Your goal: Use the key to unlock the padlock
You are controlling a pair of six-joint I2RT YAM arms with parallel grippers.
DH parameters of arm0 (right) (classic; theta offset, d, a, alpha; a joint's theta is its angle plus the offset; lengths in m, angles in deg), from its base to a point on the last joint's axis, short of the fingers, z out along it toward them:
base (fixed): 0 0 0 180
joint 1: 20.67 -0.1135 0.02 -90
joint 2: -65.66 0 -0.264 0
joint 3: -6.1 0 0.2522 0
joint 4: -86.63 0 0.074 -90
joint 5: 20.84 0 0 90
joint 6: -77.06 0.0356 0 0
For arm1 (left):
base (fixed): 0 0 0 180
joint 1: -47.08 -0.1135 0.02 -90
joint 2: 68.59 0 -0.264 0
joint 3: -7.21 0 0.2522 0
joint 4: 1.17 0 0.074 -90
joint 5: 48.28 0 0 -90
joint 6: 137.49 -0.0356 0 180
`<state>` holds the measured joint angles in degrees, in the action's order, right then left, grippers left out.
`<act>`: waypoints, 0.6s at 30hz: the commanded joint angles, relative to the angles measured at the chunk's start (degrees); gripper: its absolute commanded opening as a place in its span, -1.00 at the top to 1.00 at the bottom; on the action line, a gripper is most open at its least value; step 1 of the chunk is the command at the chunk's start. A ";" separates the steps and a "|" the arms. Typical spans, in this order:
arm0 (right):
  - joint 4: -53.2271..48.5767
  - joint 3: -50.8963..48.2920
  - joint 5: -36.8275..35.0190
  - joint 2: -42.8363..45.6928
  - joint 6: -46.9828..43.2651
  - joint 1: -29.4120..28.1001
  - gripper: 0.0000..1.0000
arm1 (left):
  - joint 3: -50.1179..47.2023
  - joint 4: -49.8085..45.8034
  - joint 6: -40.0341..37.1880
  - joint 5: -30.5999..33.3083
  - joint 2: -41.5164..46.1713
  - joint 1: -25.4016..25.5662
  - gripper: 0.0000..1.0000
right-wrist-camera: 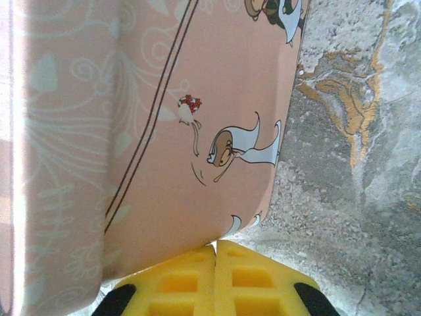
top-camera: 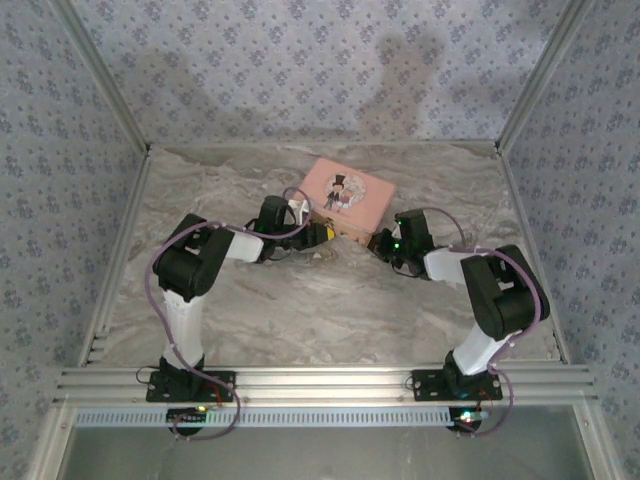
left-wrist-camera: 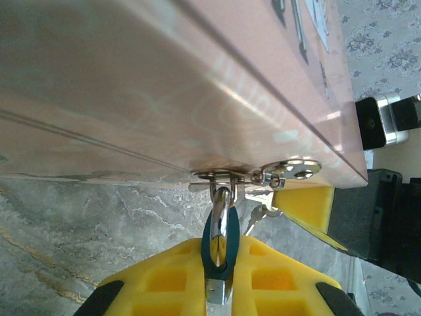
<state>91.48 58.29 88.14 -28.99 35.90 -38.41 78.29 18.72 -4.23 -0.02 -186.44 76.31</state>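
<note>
Grey marbled counter (top-camera: 330, 310), wallpapered walls. Pink tin (top-camera: 348, 198) mid-counter. At tin's front hasp (left-wrist-camera: 227, 176) hangs padlock (left-wrist-camera: 220, 240), L claw (left-wrist-camera: 220, 280) clamped on its body (yellow pads either side). R claw (right-wrist-camera: 216, 257) closed on key, tips at tin's edge.

A pink cartoon-couple tin (top-camera: 348, 198) sits on the marbled table (top-camera: 300, 310).

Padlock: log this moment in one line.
left gripper: shut on padlock | right gripper: shut on key, at pink tin | padlock: on hasp
</note>
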 commanded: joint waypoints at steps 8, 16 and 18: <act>2.45 -2.31 5.97 7.63 -3.62 3.35 1.00 | -1.38 -7.14 7.19 -9.48 -1.90 3.53 0.79; -3.15 -6.88 15.19 18.68 -6.30 2.53 1.00 | 3.47 -6.60 11.59 -10.91 -1.36 3.84 0.79; -3.24 -6.97 17.13 19.87 -5.85 1.98 1.00 | 3.83 -3.67 14.25 -11.01 -1.43 4.20 0.79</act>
<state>88.55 51.76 100.43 -11.07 31.51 -35.70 81.42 17.10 2.81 -5.04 -186.46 79.04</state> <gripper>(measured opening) 0.059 0.107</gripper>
